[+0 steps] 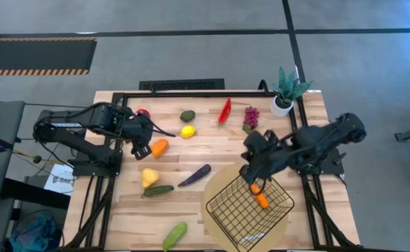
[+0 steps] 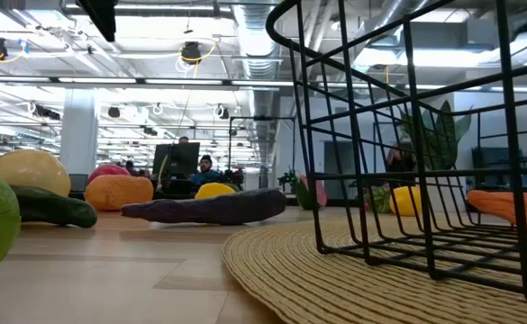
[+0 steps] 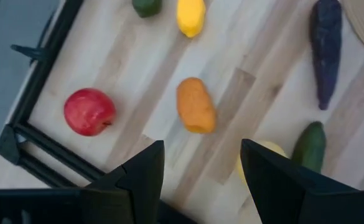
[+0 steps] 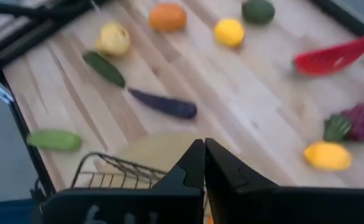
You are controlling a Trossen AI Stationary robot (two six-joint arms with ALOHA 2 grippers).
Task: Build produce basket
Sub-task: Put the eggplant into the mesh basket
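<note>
Inside, the black wire basket (image 1: 250, 210) holds one carrot (image 1: 261, 201).

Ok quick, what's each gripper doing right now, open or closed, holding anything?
Left gripper: open, holding nothing, above the table near the orange.
Right gripper: shut, nothing visible between its fingers, over the basket.

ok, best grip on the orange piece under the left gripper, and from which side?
Probably from straight above, fingers across its narrow middle. The orange piece lies flat on the table, an elongated oval with bare wood all round. The open left gripper is still well above it; it may need a wrist turn so the fingers span the short axis.
</note>
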